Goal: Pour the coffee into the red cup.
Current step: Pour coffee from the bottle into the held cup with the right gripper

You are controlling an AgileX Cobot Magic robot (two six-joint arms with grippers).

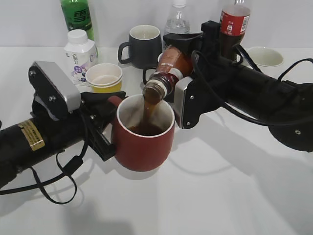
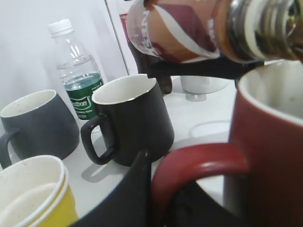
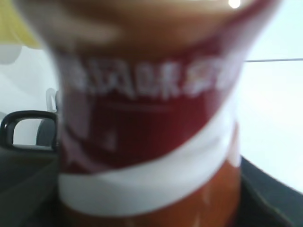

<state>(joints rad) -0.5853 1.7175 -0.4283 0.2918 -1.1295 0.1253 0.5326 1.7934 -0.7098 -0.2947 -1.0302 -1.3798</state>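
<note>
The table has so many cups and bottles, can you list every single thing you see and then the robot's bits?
Wide dark red ceramic mug: one, front middle, coffee inside.
Small brown coffee bottle with a red-and-white label: one, tipped over the mug, pouring.
Dark grey mug: one, back middle.
Black mug: one, behind the red mug.
Yellow paper cups: two, stacked, left of the red mug.
White bottle: one, back left.
Green bottle: one, back left.
Clear water bottle: one, back middle.
Red-labelled cola bottle: one, back right.
White bowl: one, back right.
White table: one.
Left gripper: black, at the mug's handle.
Right gripper: black, holding the coffee bottle.
</note>
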